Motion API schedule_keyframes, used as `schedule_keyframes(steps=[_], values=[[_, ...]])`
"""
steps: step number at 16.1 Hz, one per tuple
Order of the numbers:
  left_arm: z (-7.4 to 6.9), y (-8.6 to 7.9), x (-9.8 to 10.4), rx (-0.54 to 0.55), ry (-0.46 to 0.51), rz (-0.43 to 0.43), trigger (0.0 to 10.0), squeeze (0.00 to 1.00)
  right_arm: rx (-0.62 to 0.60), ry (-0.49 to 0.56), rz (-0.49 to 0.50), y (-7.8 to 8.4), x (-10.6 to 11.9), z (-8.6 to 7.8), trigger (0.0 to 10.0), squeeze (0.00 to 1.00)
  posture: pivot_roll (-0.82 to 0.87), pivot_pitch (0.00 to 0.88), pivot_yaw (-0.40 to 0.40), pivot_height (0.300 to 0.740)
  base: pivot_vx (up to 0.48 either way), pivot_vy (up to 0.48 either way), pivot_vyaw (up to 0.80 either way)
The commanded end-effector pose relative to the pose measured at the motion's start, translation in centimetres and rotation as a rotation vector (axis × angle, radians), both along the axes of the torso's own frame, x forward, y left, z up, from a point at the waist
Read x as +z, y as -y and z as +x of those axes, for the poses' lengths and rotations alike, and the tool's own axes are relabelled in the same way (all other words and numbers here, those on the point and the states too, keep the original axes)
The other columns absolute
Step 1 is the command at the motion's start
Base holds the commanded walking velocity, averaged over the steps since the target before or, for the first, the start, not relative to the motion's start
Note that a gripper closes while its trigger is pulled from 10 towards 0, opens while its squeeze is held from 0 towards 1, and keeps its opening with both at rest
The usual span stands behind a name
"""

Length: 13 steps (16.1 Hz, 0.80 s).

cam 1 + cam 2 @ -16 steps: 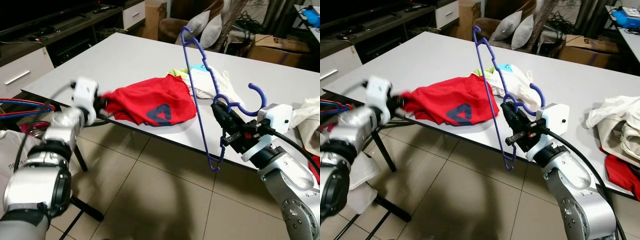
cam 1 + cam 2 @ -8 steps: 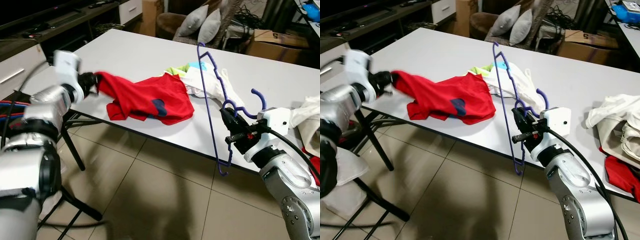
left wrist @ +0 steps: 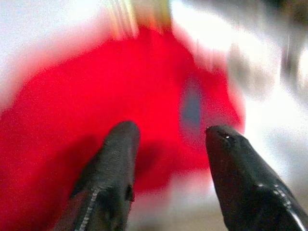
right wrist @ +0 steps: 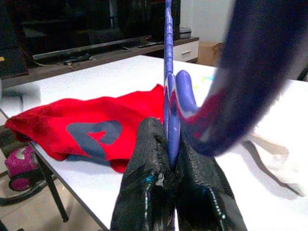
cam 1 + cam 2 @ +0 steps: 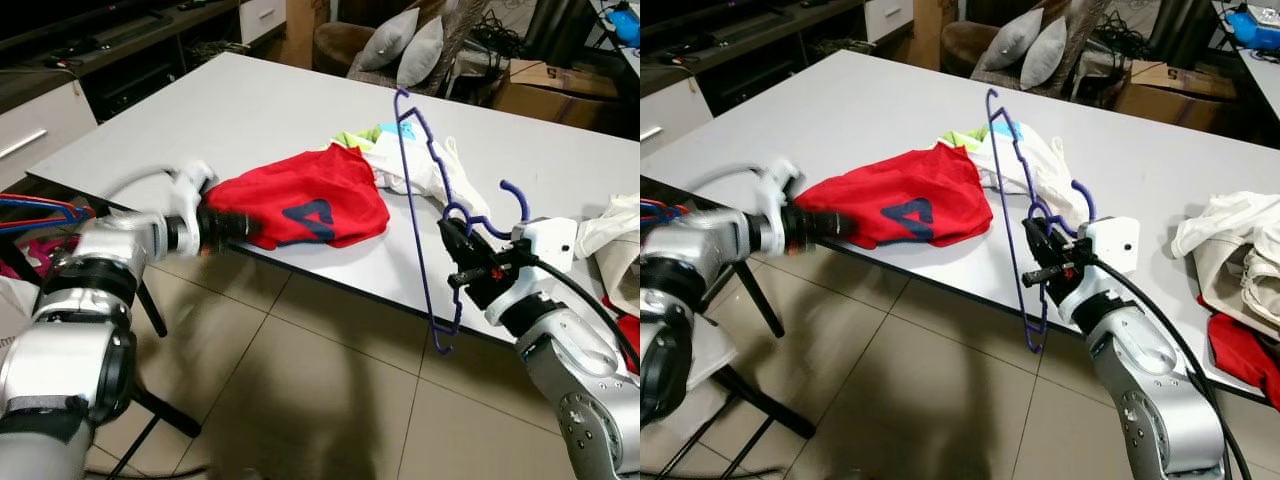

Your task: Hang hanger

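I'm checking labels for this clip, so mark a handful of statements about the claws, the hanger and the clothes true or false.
1. The right claw is shut on the purple hanger. True.
2. The hanger lies flat on the table. False: it is held upright in the air at the table's edge.
3. The red shirt lies on the table. True.
4. The left claw is at the red shirt's edge. True.
5. The red shirt hangs on the hanger. False: they are apart.

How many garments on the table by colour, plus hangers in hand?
Red shirt: 1
White and light garments beside it: 1 pile, count unclear
White clothes heap at the table's right end: 1
Purple hanger, in the right hand: 1
Total: 4
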<state>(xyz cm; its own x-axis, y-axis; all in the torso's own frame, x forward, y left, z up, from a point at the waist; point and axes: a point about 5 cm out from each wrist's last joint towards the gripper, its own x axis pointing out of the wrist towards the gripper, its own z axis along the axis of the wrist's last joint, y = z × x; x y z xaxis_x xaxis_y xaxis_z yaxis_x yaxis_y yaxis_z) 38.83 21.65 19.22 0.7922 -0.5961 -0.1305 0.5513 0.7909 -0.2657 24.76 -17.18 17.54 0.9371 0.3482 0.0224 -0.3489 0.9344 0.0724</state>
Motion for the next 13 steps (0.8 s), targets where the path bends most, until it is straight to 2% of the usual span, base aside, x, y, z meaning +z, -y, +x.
schedule_keyframes(steps=[1,2,3,4,5,6,7,8,9,11,13], values=[[1.0,-0.3,4.0,0.101,0.175,-0.099,10.0,1.00,-0.027,0.002,0.009,0.4,0.3,-0.1,10.0,0.00,0.03,0.000,-0.006,0.740,0.000,0.000,0.00],[1.2,-0.5,4.9,0.196,0.239,-0.116,10.0,1.00,-0.059,-0.019,-0.004,0.7,0.2,-0.2,10.0,0.00,0.02,0.000,0.015,0.740,0.000,0.000,0.00],[1.1,-0.3,4.9,0.208,0.256,-0.096,10.0,1.00,-0.072,-0.043,-0.021,0.7,0.0,-0.3,10.0,0.00,0.02,0.000,0.015,0.740,0.000,0.000,0.00],[0.9,0.0,4.6,0.205,0.255,-0.095,10.0,0.81,-0.116,-0.043,-0.038,0.9,-0.1,-0.3,10.0,0.00,0.01,0.000,0.025,0.740,0.000,0.000,-0.77],[0.0,1.5,3.2,0.202,0.269,-0.020,10.0,0.44,-0.199,-0.054,-0.081,1.3,-0.3,-0.4,10.0,0.00,0.00,0.000,0.031,0.740,0.000,0.000,-0.78],[-2.7,4.8,0.7,0.242,0.282,0.042,10.0,0.00,-0.208,-0.037,-0.167,0.8,-0.2,-0.8,10.0,0.00,-0.01,0.000,0.031,0.740,0.000,0.000,-0.78],[-3.6,5.7,0.1,0.242,0.274,0.028,10.0,0.00,-0.212,-0.031,-0.201,0.7,-0.1,-0.9,10.0,0.00,-0.01,0.000,0.028,0.740,0.000,0.000,-0.78],[-5.4,7.4,-0.6,0.251,0.274,-0.025,10.0,0.00,-0.246,-0.031,-0.237,0.7,-0.1,-1.1,10.0,0.00,-0.02,0.000,0.015,0.740,0.000,0.000,-0.78],[-6.6,8.5,-1.2,0.246,0.305,0.016,10.0,0.00,-0.266,-0.045,-0.211,0.7,-0.2,-1.1,10.0,0.00,-0.01,0.000,0.006,0.740,0.000,0.000,-0.78],[-7.4,9.5,-2.4,0.208,0.315,0.101,10.0,0.00,-0.256,-0.067,-0.167,0.5,-0.3,-1.2,10.0,0.00,-0.01,0.000,-0.002,0.740,0.000,0.000,-0.78],[-8.9,10.7,-3.0,0.188,0.286,0.137,10.0,0.00,-0.255,-0.069,-0.214,0.3,-0.2,-1.3,10.0,0.00,-0.02,0.000,-0.015,0.740,0.000,0.000,-0.80]])
